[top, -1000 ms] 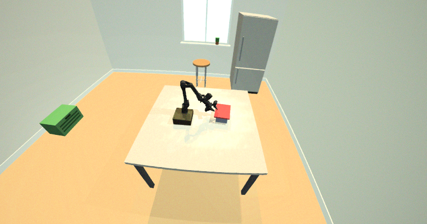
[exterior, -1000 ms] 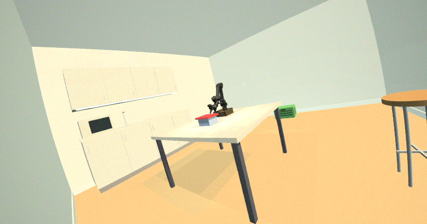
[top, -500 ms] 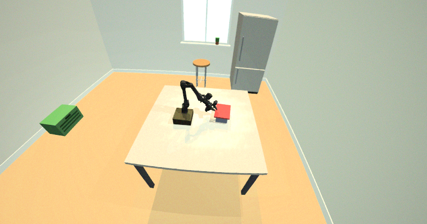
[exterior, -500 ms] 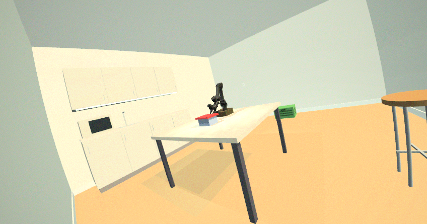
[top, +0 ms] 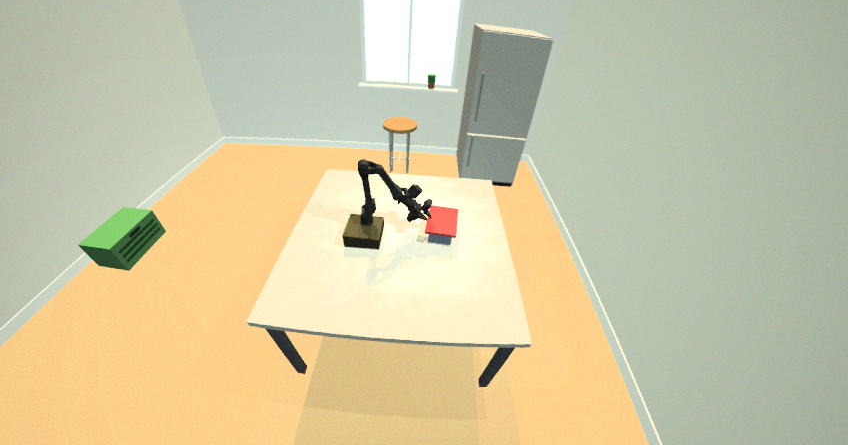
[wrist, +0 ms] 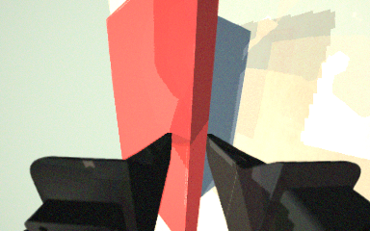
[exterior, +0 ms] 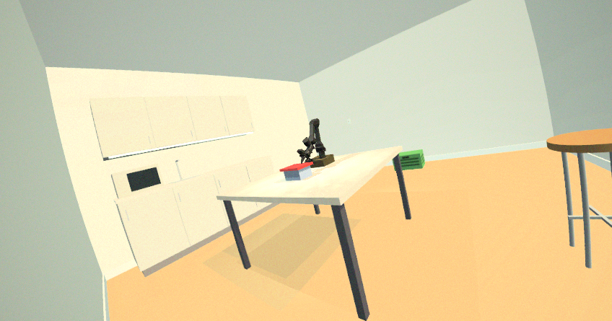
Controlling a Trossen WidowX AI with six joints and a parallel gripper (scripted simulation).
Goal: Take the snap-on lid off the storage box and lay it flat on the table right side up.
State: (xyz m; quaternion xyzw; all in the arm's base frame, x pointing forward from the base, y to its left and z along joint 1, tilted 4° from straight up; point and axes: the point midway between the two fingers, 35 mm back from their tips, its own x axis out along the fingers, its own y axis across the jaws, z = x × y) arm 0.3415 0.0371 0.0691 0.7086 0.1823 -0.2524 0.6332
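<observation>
Right of centre in the top view, a red lid (top: 443, 221) (exterior: 296, 167) (wrist: 139, 72) sits on a blue-grey box (top: 440, 239) (exterior: 298, 174) (wrist: 227, 77), which stands on the pale table (top: 386, 315) (exterior: 283, 198). Status: lid on box in all views; no lifting apparent. In hand, by judgement: the grip on the lid's edge. Left to do: unsnap the lid, carry it clear, lay it flat, right side up.

Jaws: partly closed, gripping the lid at its edge nearest the arm's base (top: 363, 237) (exterior: 327, 161). In the wrist view, lower centre, one fingertip of the gripper (top: 427, 216) (exterior: 302, 162) (wrist: 189, 135) lies against the lid's top face, the other at the rim's underside, beside the box wall. Whether that second finger also touches the box: cannot tell.

Judgement: the next move calls for a firm upward pull or peel at this edge. Risk: a tight snap may drag or tip the box, or the edge may slip free.
</observation>
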